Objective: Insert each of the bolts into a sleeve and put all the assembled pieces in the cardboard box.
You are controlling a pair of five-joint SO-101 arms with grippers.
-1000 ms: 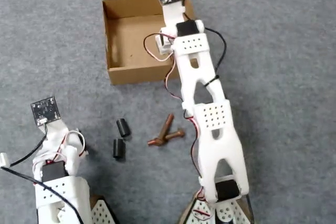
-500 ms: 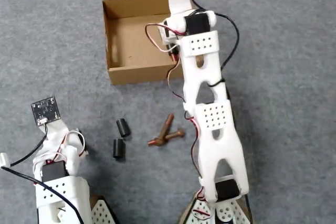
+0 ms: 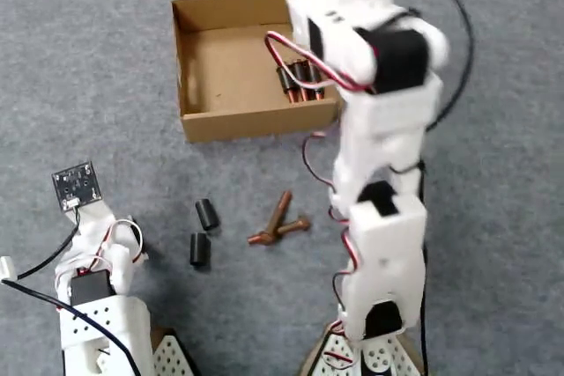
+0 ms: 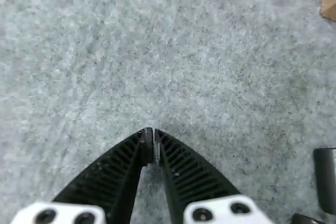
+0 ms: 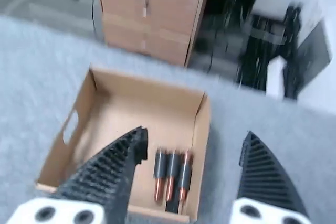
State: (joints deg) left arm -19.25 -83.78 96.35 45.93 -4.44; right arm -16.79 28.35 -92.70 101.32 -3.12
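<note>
Bench point(image 3: 493, 129): grey, felt-like.
Right gripper point(image 5: 195, 132): released wide, empty, above cardboard box point(image 3: 204, 122).
Left gripper point(image 4: 150, 136): clenched, empty, well apart from box.
Assembled pieces point(image 3: 300, 84): three inside box.
Bolts point(image 3: 282, 209), sleeves point(image 3: 205, 213): two each, outside box.

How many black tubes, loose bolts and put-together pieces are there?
Loose black sleeves: 2
Loose bolts: 2
Assembled pieces in the cardboard box: 3
Total: 7

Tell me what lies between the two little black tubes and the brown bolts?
Nothing lies there. In the high view, bare grey carpet runs between the two short black cylindrical sleeves and the crossed copper-coloured metal bolts.
</note>
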